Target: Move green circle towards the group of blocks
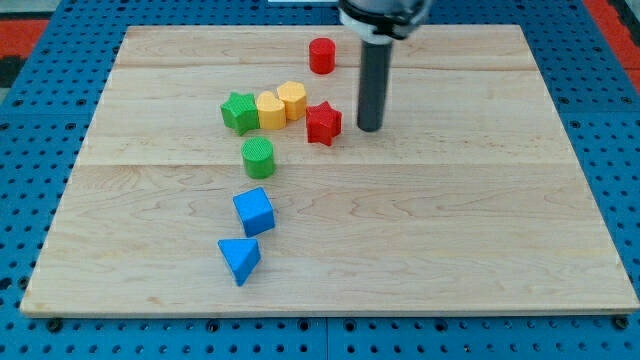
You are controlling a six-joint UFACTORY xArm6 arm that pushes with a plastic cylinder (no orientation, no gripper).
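The green circle [258,157] is a short green cylinder left of the board's centre. Just above it a group of blocks lies in a row: a green star [239,112], a yellow heart [269,110], a yellow hexagon [292,100] and a red star [323,123]. The green circle is a small gap below the green star and the yellow heart. My tip [369,128] rests on the board just right of the red star, a short gap from it, and well to the upper right of the green circle.
A red cylinder [321,55] stands near the top edge of the wooden board [480,220]. A blue cube [254,211] and a blue triangle [239,259] lie below the green circle. A blue pegboard surface [30,200] surrounds the board.
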